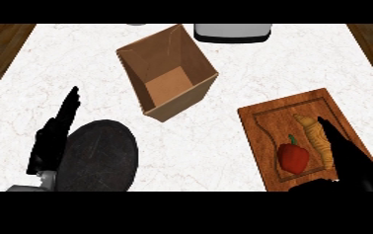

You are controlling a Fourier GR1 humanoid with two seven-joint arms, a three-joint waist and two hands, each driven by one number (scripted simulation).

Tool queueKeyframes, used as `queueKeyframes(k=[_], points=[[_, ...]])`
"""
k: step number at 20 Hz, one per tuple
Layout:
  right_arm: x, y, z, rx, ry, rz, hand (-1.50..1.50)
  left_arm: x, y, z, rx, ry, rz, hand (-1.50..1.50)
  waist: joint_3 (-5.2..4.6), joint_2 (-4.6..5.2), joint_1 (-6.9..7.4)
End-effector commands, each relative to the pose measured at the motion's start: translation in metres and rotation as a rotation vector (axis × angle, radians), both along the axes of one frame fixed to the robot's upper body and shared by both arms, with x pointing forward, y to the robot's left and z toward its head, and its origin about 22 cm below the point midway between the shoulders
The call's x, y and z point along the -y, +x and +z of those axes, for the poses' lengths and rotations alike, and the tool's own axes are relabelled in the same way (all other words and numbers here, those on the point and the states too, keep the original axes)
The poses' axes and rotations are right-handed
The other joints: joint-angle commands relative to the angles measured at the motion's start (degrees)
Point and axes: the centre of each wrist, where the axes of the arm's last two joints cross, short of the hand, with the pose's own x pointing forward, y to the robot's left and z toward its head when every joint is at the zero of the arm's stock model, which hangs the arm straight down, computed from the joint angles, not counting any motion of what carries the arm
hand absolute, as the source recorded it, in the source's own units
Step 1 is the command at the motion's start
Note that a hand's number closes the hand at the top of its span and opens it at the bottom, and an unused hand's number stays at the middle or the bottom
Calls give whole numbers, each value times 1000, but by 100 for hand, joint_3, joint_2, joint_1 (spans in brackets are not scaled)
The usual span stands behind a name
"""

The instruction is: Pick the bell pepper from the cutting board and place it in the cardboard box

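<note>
A red bell pepper [293,157] with a green stem lies on the wooden cutting board [271,119] at the lower right. Beside it on the board lies a tan croissant-like pastry [315,134]. My right hand [351,160] comes in from the lower right edge with straight fingers over the board, just right of the pepper and partly covering the pastry. It holds nothing. An open cardboard box [168,70] stands upper centre on the white counter. My left hand [53,134] shows at the lower left, fingers straight and pointing up.
A large dark round shape [98,156], lying on the counter beside the left hand, fills the lower left. A white appliance with a dark base [233,32] stands at the counter's far edge behind the box. Wooden floor shows past the counter's left and right edges.
</note>
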Motion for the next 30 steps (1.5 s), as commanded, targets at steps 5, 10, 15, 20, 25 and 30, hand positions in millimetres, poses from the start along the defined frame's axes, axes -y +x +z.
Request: queueKeyframes(k=[5, 10, 15, 20, 25, 30], points=[[-5, 8, -16, -73, -10, -75, -150, -13, -2, -12, -5, -5, 17, 0, 2, 1, -15], [-26, 4, -28, -43, -16, -73, -150, -22, -2, -13, 9, -3, 7, 0, 1, 1, -16], [4, 14, -32, -55, -11, -85, -150, 6, -14, -27, 0, -21, -3, 0, 2, 0, -15], [4, 8, -47, -46, -10, -93, -150, -12, -6, 24, 16, 14, -13, 0, 5, -7, -6], [-19, 32, -35, -63, -10, -78, -150, 14, 19, 4, 11, 11, 7, 0, 2, 5, -20], [-10, 9, -61, -100, -29, -60, -150, 10, -24, -3, 9, 7, 2, 0, 4, -5, -1]])
